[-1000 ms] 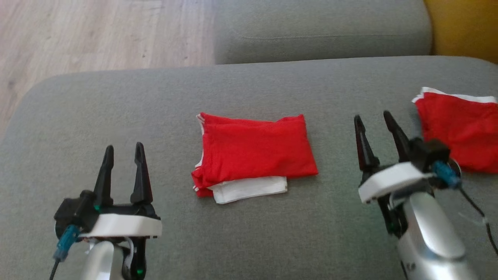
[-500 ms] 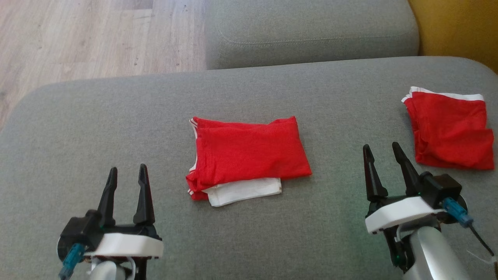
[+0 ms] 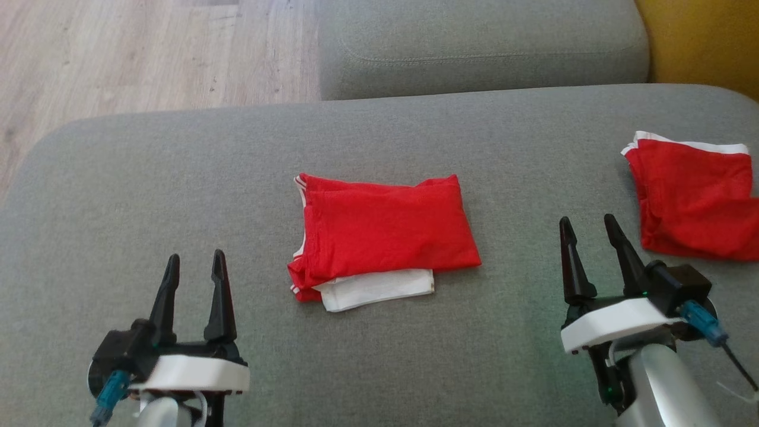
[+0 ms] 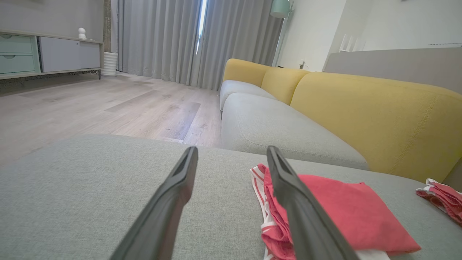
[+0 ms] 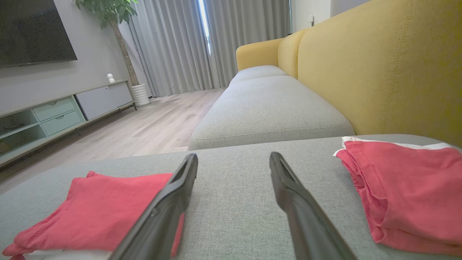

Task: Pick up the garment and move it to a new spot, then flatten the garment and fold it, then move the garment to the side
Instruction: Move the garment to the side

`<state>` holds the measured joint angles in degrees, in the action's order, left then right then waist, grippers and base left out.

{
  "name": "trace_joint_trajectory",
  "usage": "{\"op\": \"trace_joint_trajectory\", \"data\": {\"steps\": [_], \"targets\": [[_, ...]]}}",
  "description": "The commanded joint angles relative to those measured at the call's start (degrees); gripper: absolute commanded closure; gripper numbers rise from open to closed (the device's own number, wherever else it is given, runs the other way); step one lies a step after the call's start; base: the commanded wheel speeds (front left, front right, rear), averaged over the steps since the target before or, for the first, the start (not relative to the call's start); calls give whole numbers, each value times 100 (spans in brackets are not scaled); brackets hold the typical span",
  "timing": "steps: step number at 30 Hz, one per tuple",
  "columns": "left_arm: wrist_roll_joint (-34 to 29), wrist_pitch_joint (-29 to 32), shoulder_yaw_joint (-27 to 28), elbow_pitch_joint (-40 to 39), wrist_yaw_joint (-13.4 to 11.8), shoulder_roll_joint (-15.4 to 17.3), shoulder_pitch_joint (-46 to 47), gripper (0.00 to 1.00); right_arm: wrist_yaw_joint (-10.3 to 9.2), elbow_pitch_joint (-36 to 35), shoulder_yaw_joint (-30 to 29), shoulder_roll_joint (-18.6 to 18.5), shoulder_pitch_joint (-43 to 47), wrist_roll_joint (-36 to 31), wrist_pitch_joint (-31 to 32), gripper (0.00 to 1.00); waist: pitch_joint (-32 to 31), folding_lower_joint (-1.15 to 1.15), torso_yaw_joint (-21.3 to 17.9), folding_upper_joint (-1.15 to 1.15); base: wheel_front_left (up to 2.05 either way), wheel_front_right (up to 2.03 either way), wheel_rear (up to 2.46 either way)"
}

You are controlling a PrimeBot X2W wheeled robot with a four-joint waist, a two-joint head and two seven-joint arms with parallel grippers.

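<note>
Grippers: left gripper (image 3: pixel 195 255) and right gripper (image 3: pixel 587 219) both spread, empty.
Tip: pinch the folded garment (image 3: pixel 385 228) by its side edges, catching all layers.

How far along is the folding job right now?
Done: the centre garment lies folded on the cushion; a second garment sits folded at the right. In hand: nothing, left gripper and right gripper are open. Left: moving the centre garment aside.

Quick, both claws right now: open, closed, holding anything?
Left claw: open, holding nothing.
Right claw: open, holding nothing.
</note>
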<state>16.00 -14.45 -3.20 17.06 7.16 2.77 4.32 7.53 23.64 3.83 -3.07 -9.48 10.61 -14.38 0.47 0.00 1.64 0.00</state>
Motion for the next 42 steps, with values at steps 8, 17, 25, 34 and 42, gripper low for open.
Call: {"op": "trace_joint_trajectory", "data": {"steps": [8,17,25,34,42], "targets": [[39,-55,89,-241,29,11,377,0,-4,-36,85,19,-347,-172,-62,0,220,0,150,0,0,0,0],[129,-55,-213,-206,32,11,726,0,-4,921,331,19,-1225,-195,267,0,766,0,478,0,0,0,0],[236,-55,-501,-108,32,11,993,0,-4,1844,886,19,-1907,562,608,0,1082,0,823,0,0,0,0],[351,-55,-653,-46,32,11,1083,0,-4,3091,1657,19,-2409,1330,964,0,1170,0,1094,0,0,0,0],[306,-55,-632,-26,33,11,1091,0,-4,3529,2110,19,-2779,846,540,100,1122,0,961,0,0,0,0]]}}
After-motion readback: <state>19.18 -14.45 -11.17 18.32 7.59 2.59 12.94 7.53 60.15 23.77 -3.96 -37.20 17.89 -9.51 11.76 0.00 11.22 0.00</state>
